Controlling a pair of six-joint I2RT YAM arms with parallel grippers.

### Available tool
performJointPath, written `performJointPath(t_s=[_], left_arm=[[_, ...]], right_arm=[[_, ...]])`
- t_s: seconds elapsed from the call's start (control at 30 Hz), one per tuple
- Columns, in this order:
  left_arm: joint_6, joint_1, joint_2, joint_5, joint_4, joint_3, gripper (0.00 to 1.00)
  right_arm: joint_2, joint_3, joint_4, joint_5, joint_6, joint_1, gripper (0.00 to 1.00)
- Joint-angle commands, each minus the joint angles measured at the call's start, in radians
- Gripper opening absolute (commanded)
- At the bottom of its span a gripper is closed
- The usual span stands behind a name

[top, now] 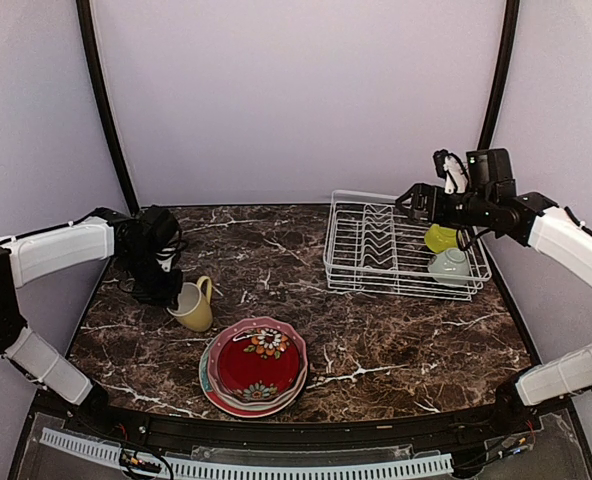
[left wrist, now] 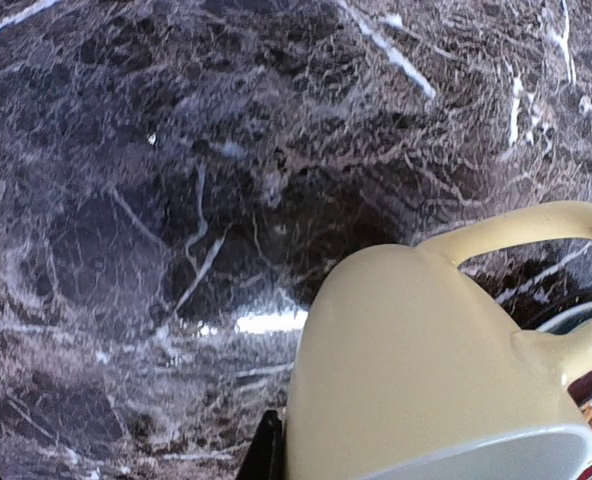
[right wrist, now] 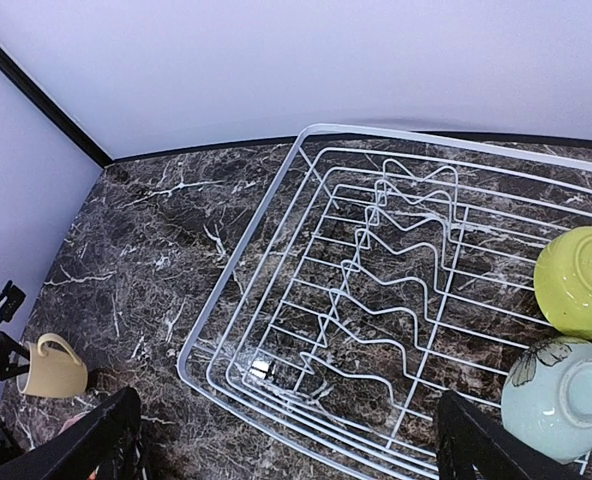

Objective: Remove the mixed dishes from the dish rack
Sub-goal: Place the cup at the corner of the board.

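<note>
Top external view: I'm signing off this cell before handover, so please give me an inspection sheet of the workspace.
Surface: dark marbled table, glossy.
Job's things: white dish rack at the far right, plate prongs bare, holding lime-green bowl and pale blue bowl, both upside down; pale yellow mug and plate stack out on the table.
Clutter: nothing seen.
Grippers: left gripper shut, apparently on the mug's rim; right gripper open above the rack.
Cables: black cable loop at the right wrist.
Surroundings: plain pale walls, black corner poles.
</note>
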Motion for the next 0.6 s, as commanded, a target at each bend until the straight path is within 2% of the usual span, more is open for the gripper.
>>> performJointPath(t_s=[0.0,0.1,0.3,0.57], left_arm=[[-0.079,-0.039,-0.116,-0.081,-0.156,-0.007,0.01],[-0.133,-0.082,-0.151,-0.139,-0.222,-0.021,0.01],[-0.232,-0.160,-0.166,-0.157,-0.294,-0.064,0.01],[-0.301,-0.171,-0.233,-0.124,-0.234,-0.165,0.02]], right_arm=[[-0.020,-0.009,0.018,0.016,0.011,-0.004,0.99],[-0.010,-0.009,0.023,0.018,0.029,-0.005,0.99],[0.033,0.028,-0.011,0.014,0.056,-0.004,0.99],[0.008,0.013,-0.037,0.105,0.072,-0.006,0.99]])
